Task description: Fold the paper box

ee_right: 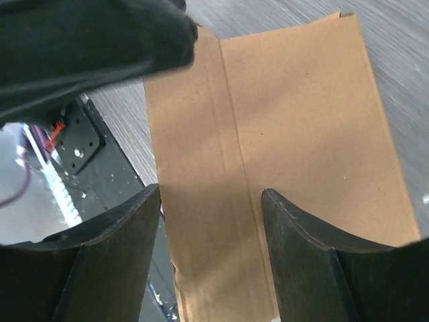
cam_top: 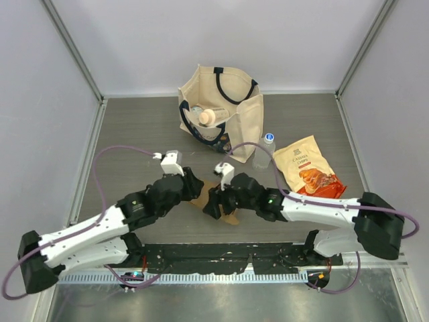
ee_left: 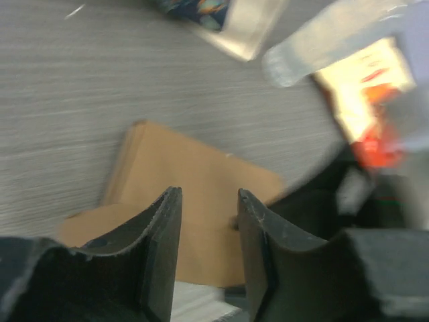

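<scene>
The paper box point(cam_top: 206, 196) is a thin brown cardboard blank lying on the table between my two grippers, mostly hidden under them in the top view. In the left wrist view the box point(ee_left: 194, 188) lies flat just beyond my left gripper point(ee_left: 208, 194), whose jaws are open with nothing between them. In the right wrist view the box point(ee_right: 288, 134) shows a long crease line and fills the frame; my right gripper point(ee_right: 211, 191) hovers over it with jaws wide open. In the top view the left gripper point(cam_top: 193, 186) and right gripper point(cam_top: 213, 200) nearly meet over the box.
A cream canvas tote bag point(cam_top: 231, 111) with items inside stands at the back centre. A clear plastic bottle point(cam_top: 265, 149) and an orange-and-cream snack pouch point(cam_top: 310, 169) lie to the right. The black mounting rail point(cam_top: 221, 258) runs along the near edge.
</scene>
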`<state>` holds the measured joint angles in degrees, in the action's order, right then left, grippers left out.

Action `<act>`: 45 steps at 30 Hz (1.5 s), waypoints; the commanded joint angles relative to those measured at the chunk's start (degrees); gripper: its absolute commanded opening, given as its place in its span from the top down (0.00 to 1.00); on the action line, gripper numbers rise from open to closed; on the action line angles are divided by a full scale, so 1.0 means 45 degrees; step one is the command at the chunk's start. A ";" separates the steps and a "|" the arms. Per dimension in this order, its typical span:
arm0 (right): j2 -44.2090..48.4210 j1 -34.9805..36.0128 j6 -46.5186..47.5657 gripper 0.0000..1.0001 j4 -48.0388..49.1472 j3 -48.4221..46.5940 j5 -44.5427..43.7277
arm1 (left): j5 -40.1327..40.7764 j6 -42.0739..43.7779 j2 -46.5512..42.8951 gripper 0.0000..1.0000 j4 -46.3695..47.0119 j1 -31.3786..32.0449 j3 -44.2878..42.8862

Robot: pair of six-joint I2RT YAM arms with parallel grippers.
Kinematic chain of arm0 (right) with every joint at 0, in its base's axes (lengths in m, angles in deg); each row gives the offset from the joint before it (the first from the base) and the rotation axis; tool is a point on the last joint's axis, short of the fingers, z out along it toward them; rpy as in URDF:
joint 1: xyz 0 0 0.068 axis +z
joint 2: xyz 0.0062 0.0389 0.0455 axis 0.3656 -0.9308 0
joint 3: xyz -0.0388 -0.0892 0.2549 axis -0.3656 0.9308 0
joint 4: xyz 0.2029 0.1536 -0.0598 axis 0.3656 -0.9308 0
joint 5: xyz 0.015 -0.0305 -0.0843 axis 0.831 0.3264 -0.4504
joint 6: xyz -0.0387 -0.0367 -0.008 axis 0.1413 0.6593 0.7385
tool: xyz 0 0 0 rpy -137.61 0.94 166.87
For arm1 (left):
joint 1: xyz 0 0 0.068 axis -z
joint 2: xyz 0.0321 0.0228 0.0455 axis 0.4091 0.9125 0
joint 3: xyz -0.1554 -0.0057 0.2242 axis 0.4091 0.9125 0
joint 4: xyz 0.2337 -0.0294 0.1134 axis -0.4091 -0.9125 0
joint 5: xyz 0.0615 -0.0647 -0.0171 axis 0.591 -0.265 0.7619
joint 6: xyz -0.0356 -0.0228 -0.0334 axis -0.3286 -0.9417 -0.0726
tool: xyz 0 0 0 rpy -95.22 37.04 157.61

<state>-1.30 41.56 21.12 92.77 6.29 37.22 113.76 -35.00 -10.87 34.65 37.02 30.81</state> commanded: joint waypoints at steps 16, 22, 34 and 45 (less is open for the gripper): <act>0.5722 -0.2416 -0.6102 0.43 -0.0106 0.3985 0.1593 | -0.4699 0.1171 -0.0965 0.56 0.2513 -0.3182 0.2956; 0.5473 -0.4156 -0.7699 0.65 0.2954 0.5723 0.3309 | -0.7584 0.1123 0.0258 0.44 0.2876 -0.3183 0.0826; 0.6853 -0.4918 -0.6592 0.67 0.0582 0.6117 0.3333 | -1.0110 -0.0835 0.6844 0.57 0.9833 -0.3260 0.2522; 0.8926 -0.4958 -0.6943 0.48 -0.7037 0.4730 -0.0200 | -0.8666 0.0784 0.3781 0.34 0.6207 -0.3338 0.1220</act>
<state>38.09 19.52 -9.79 75.11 31.23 44.43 71.31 -35.92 13.28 69.45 22.42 41.89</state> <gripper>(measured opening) 0.498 0.623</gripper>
